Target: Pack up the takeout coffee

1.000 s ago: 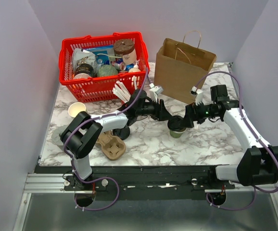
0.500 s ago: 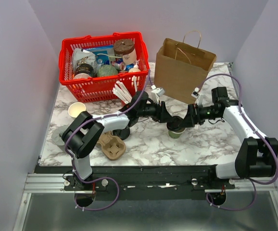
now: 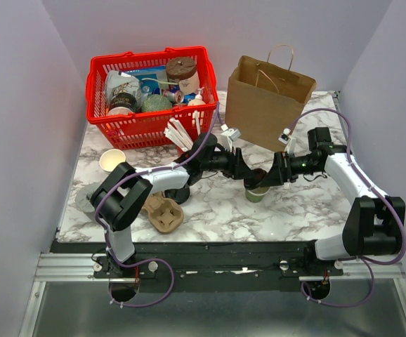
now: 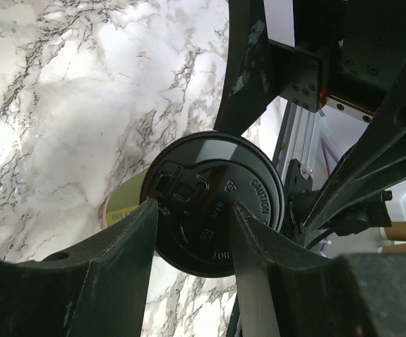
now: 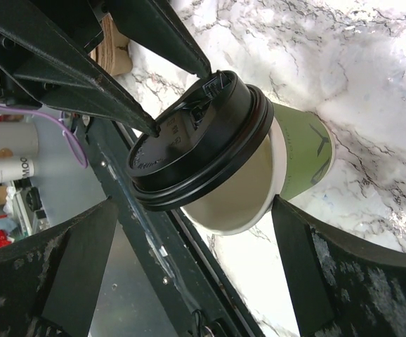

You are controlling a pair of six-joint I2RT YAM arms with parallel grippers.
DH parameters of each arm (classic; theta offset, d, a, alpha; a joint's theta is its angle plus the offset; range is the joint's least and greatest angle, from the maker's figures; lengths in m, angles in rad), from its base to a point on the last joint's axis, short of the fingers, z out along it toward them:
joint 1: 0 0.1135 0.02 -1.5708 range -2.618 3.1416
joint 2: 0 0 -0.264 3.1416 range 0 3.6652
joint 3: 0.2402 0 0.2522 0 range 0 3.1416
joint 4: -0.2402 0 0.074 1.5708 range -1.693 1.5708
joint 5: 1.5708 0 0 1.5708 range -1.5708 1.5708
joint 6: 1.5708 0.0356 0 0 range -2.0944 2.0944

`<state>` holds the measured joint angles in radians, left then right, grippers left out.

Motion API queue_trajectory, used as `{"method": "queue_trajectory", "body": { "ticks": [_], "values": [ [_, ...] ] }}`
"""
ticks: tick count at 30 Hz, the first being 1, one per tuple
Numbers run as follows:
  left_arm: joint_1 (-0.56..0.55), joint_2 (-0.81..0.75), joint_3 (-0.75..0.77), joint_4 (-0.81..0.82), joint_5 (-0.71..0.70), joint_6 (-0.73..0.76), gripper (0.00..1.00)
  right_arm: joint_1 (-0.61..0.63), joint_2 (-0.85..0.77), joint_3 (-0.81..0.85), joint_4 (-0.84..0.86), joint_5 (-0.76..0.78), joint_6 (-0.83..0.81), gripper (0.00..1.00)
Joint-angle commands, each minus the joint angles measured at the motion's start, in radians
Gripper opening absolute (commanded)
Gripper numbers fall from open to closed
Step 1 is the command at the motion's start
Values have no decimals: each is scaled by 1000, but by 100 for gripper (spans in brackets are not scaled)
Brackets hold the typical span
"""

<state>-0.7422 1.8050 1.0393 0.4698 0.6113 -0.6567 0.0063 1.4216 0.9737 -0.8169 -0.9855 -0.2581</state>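
The takeout coffee, a green paper cup point(image 3: 258, 194) with a pale upper band, stands on the marble mid-table. Its black lid point(image 5: 196, 140) sits crooked: one side is seated and the other is raised, so the cup's pale inside shows. My left gripper point(image 4: 192, 210) comes from the left, open, with both fingertips point(image 5: 154, 130) resting on the lid's top point(image 4: 217, 189). My right gripper point(image 5: 196, 203) is open wide around the cup point(image 5: 301, 151), with one finger near the cup's wall and the other well off. In the top view both grippers point(image 3: 249, 177) point(image 3: 267, 179) meet over the cup.
A brown paper bag point(image 3: 266, 102) stands open behind the cup. A red basket point(image 3: 94, 91) full of goods is at the back left. A cardboard cup carrier point(image 3: 162, 212) and a lidless cup point(image 3: 112, 160) lie to the left, near my left arm.
My right gripper has turned a little, keeping its open fingers around the cup. The left gripper stays on the lid, and the cup has shifted slightly.
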Motion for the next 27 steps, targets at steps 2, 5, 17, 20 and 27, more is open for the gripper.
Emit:
{"method": "queue_trajectory", "body": {
  "ticks": [2, 5, 17, 20, 27],
  "values": [
    [-13, -2, -7, 33, 8, -12, 53, -2, 13, 2, -21, -39, 2, 100],
    [-19, -7, -10, 36, 13, -12, 53, -2, 10, 3, -21, -41, 2, 100],
    [-32, -19, -15, 61, 30, -18, 52, -2, 17, 10, -19, -59, -1, 100],
    [-34, -27, -13, 81, 41, -27, 52, -2, 20, 17, -19, -56, -3, 100],
    [-36, -45, -10, 89, 53, -27, 52, -2, 19, 11, -19, -51, -3, 100]
  ]
}}
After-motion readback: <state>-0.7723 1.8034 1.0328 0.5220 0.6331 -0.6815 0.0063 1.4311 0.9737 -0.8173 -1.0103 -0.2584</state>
